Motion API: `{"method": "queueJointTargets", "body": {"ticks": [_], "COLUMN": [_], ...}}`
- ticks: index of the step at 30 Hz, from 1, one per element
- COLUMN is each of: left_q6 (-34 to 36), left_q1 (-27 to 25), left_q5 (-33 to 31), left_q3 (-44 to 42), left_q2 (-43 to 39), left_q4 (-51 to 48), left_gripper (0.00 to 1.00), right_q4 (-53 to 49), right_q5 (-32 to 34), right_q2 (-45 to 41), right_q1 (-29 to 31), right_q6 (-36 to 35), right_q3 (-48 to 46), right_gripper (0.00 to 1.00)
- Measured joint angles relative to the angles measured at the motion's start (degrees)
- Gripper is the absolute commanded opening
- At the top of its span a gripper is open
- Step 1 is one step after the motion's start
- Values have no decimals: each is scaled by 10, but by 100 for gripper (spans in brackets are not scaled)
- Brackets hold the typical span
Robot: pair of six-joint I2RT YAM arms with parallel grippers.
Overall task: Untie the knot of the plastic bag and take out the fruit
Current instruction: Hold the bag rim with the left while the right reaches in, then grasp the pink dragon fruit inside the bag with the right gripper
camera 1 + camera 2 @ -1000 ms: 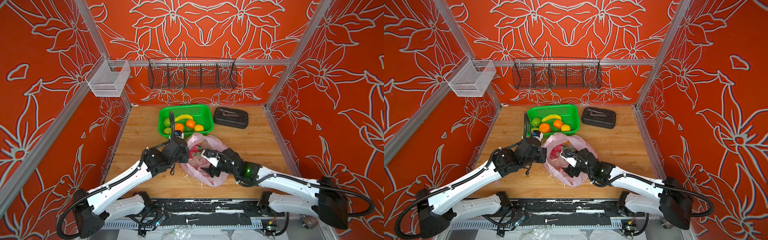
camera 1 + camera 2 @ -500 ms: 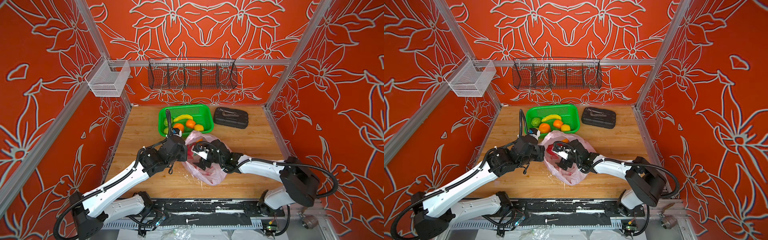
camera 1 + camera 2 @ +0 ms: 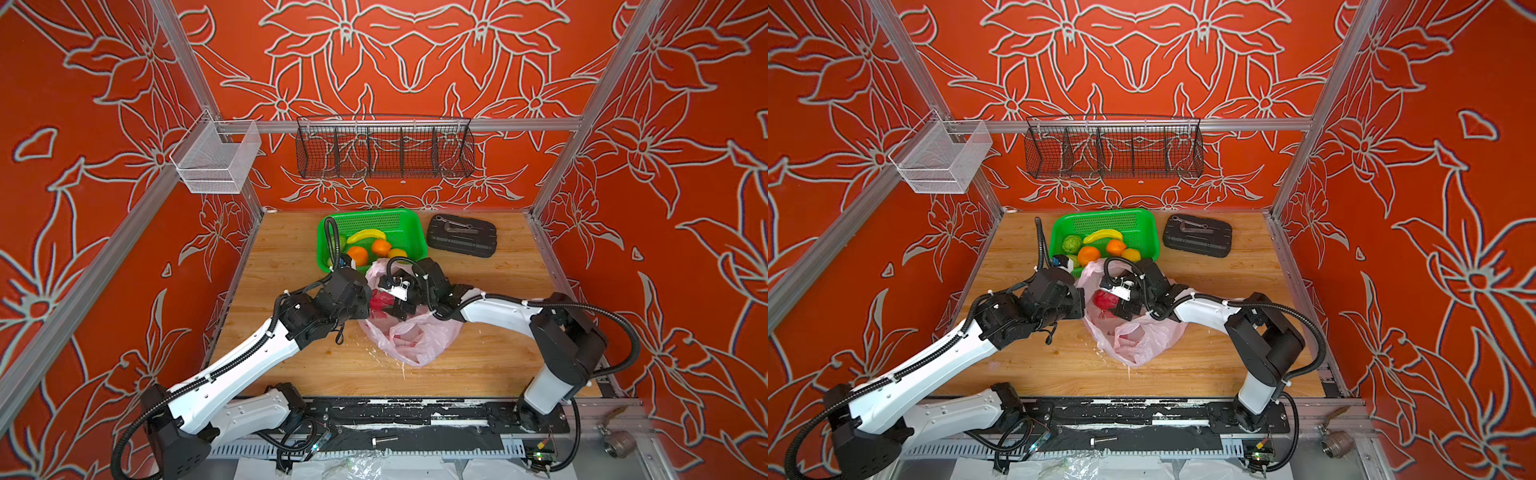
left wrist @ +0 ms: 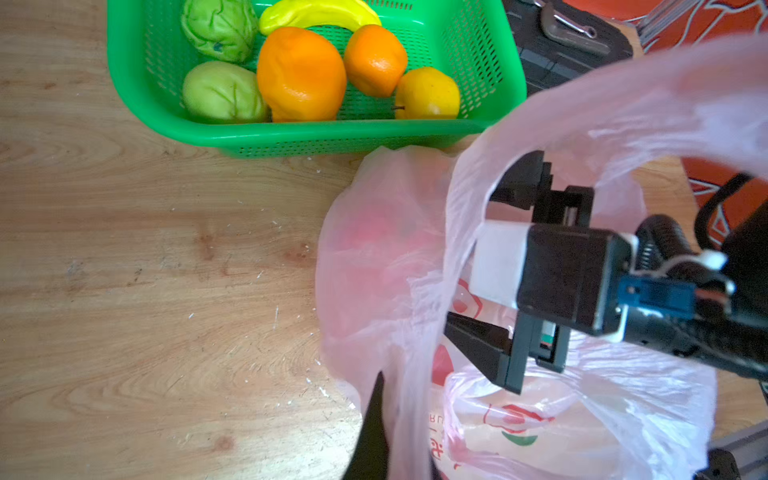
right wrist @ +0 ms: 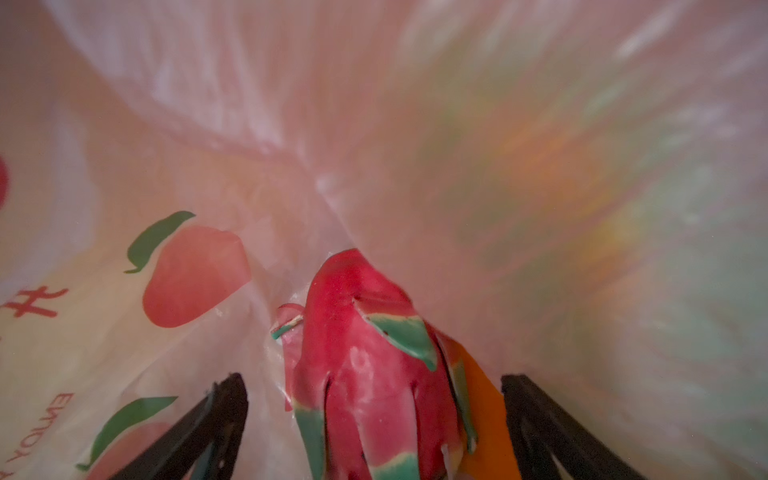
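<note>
Resting at the back of the wooden table (image 3: pixel 291 257), a green basket (image 3: pixel 374 218) is loaded with fruit: two green ones (image 4: pixel 222 93), two oranges (image 4: pixel 301 72), one yellow round fruit (image 4: pixel 428 93) and a banana (image 4: pixel 318 12). Just beside the basket a black case (image 3: pixel 461 241) is laid flat, with a wrench (image 3: pixel 455 225) on its lid. Two wire baskets, one black (image 3: pixel 384 151) and one white (image 3: pixel 216 160), are hung on the rail above.

The plastic bag (image 3: pixel 419 340) is spread on the table directly in front of the green basket, its far side touching the basket's front wall. Its mouth is held open and one handle ear is seen as a loose loop. Inside it a pink-red dragon fruit (image 5: pixel 365 374) with green tips is lodged against the thin wall.

The left gripper (image 4: pixel 380 399) is clenched on the bag's rim, by which that edge is lifted. The right gripper (image 5: pixel 374 384) is pushed into the bag's mouth with its jaws spread wide, one on each side of the dragon fruit; bare plastic is seen between one finger and the fruit, so nothing is grasped. An orange surface is seen beside the other finger; what it is cannot be told.
</note>
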Motion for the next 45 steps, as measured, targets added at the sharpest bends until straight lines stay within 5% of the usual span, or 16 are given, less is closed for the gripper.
{"method": "queueJointTargets", "body": {"ticks": [18, 24, 30, 45], "left_q6": [1, 1, 1, 8], "left_q1": [27, 30, 32, 32], "left_q5": [8, 11, 17, 71], "left_q3": [3, 3, 3, 2], "left_q2": [-17, -19, -17, 11], "left_q4": [-23, -26, -25, 36], "left_gripper": [0, 0, 0, 14], "right_q4": [-71, -103, -121, -43], "right_q5": [14, 20, 17, -36], "right_q2": [111, 115, 113, -110], "right_q1": [0, 0, 0, 0], "right_q6": [-50, -66, -78, 45], "right_q3": [89, 108, 113, -30], "right_gripper": [95, 83, 60, 52]}}
